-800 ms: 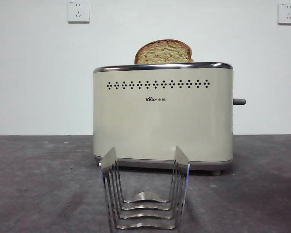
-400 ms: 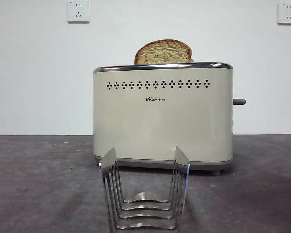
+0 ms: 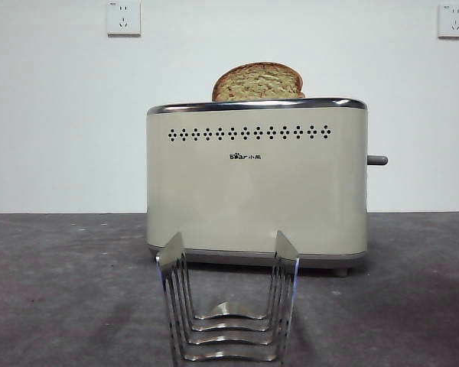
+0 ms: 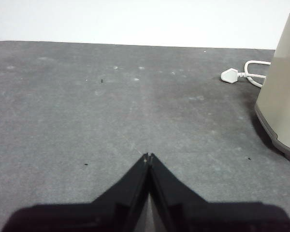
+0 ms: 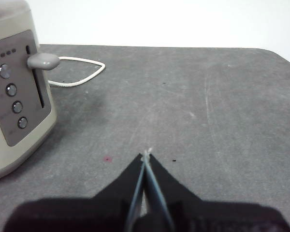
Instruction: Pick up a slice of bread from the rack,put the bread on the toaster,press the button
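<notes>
Right wrist view: button (image 5: 43, 61) well apart from right claw (image 5: 146, 155).

A dark grey, faintly scuffed table (image 3: 61, 275) is carrying a boxy cream toaster (image 3: 256, 183), a shiny steel wire toast rack (image 3: 228, 310) standing just before it, and a white plug with its cord (image 4: 239, 76) lying behind.

We read this as a lab test bench, not a kitchen: bare white wall (image 3: 229, 46), two wall sockets (image 3: 123, 17) at 11 and 1 o'clock, scuffed grey table mat (image 3: 61, 267).
</notes>
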`<state>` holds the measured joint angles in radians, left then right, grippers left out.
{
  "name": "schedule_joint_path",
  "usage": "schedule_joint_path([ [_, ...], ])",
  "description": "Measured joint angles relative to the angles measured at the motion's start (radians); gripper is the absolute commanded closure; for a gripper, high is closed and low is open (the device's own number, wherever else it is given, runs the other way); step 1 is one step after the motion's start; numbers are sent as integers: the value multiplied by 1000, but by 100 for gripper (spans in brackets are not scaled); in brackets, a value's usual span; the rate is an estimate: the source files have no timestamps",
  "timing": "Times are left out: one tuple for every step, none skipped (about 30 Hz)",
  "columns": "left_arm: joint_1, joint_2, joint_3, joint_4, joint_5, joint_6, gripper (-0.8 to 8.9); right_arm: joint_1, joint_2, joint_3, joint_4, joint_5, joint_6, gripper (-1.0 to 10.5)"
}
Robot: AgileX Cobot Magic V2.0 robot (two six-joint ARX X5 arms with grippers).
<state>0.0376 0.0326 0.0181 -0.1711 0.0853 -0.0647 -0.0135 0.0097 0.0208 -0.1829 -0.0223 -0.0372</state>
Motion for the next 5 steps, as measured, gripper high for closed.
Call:
schedule_joint_path([
  [0,0,0,0,0,0,817,0,0,0,0,0,0,946],
  [0,0,0,0,0,0,817,0,0,0,0,0,0,946],
  [0,0,0,0,0,0,817,0,0,0,0,0,0,946],
  [0,0,0,0,0,0,817,0,0,0,0,0,0,946],
  [0,0,0,0,0,0,817,0,0,0,0,0,0,946],
])
